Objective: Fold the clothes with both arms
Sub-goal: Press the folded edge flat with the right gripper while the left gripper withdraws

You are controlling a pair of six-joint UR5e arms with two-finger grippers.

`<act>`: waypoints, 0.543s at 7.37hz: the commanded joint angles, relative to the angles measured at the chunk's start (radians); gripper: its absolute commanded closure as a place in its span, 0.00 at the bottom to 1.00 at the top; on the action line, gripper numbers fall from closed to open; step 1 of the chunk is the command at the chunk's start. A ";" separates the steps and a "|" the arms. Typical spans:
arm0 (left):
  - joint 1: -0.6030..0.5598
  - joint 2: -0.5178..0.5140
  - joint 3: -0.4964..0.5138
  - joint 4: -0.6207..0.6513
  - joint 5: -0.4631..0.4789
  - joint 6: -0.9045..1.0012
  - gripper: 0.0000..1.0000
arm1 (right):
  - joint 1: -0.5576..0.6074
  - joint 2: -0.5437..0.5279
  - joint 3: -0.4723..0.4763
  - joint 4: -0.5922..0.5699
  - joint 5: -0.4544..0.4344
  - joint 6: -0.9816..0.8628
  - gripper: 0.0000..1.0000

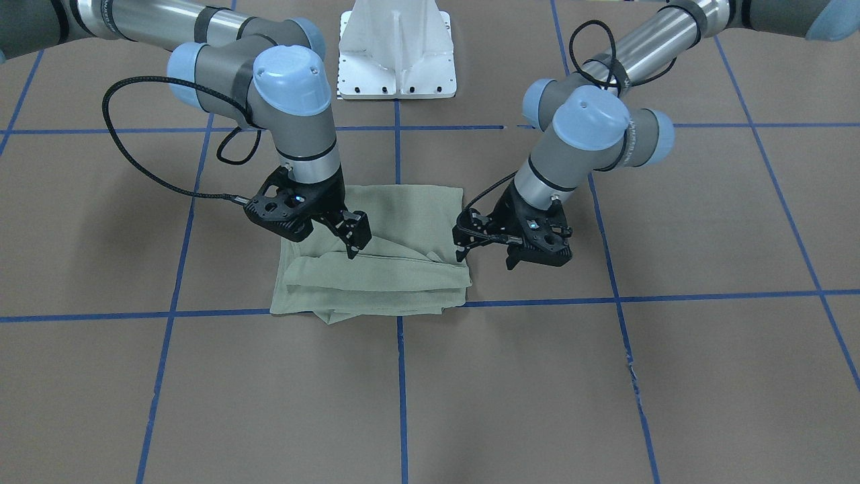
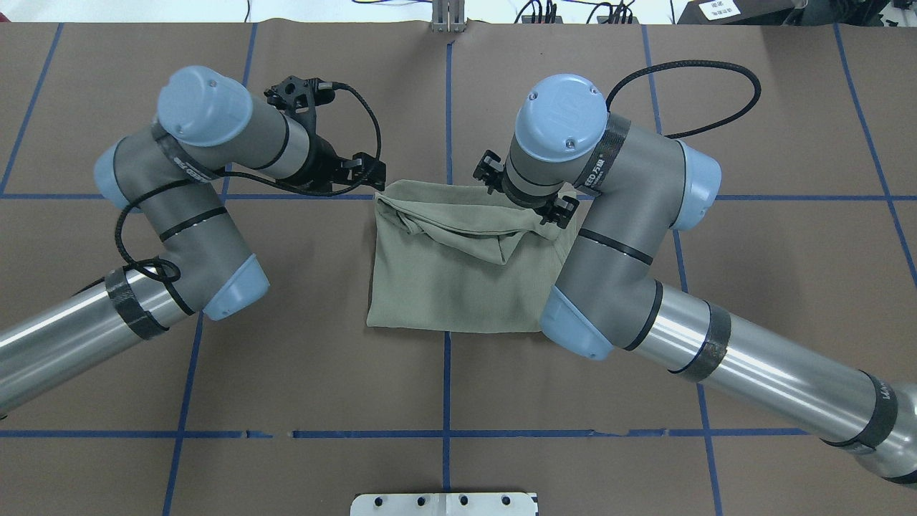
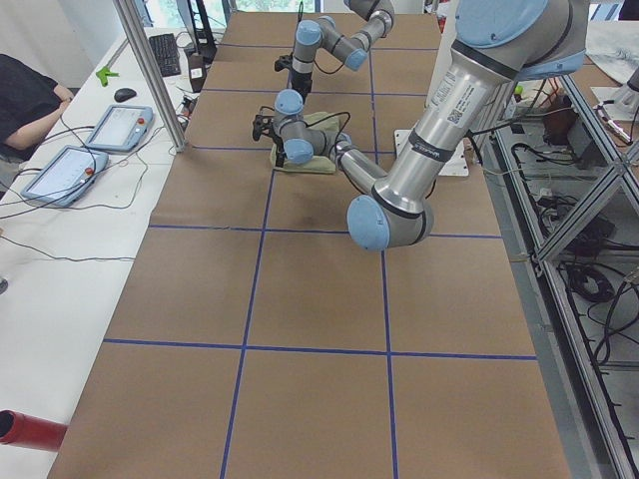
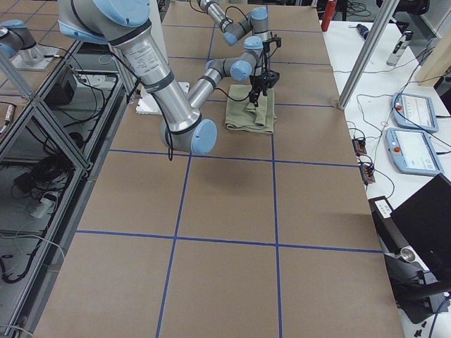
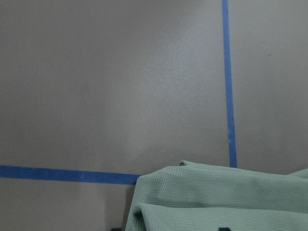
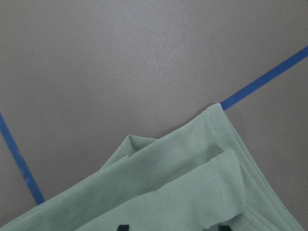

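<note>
Bench point(image 1: 705, 376) papered in brown, ruled into squares by blue tape point(image 1: 402, 390). White pedestal base point(image 1: 396, 54) at its robot-side edge. Alongside, a white side table point(image 3: 60, 259) with two grey handheld consoles point(image 3: 120, 127), keyboard point(image 3: 167, 55), mouse point(image 3: 125, 95) and loose cables. Aluminium post point(image 3: 150, 70) between the two. A person's dark sleeve point(image 3: 25, 100) over that table. Open aluminium framing point(image 3: 569, 230) with wiring beyond the opposite edge.

- Pale sage-green knit shirt point(image 1: 390, 282): soft matt cloth, fine waffle weave.
- Brown paper-covered tabletop point(image 1: 705, 222): matt, smooth; blue tape lines point(image 1: 537, 302) slightly glossy.
- Grey-silver robot arms point(image 2: 774, 373): shiny metal tubes, smooth light-blue plastic caps point(image 2: 204, 106).
</note>
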 commanded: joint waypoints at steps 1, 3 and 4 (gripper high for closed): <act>-0.034 0.030 -0.009 -0.002 -0.047 0.064 0.00 | -0.125 -0.010 0.026 -0.029 -0.112 -0.069 0.00; -0.035 0.031 -0.009 -0.002 -0.048 0.064 0.00 | -0.159 -0.011 0.010 -0.077 -0.160 -0.266 0.00; -0.035 0.031 -0.009 -0.002 -0.047 0.063 0.00 | -0.172 -0.004 -0.014 -0.077 -0.195 -0.313 0.00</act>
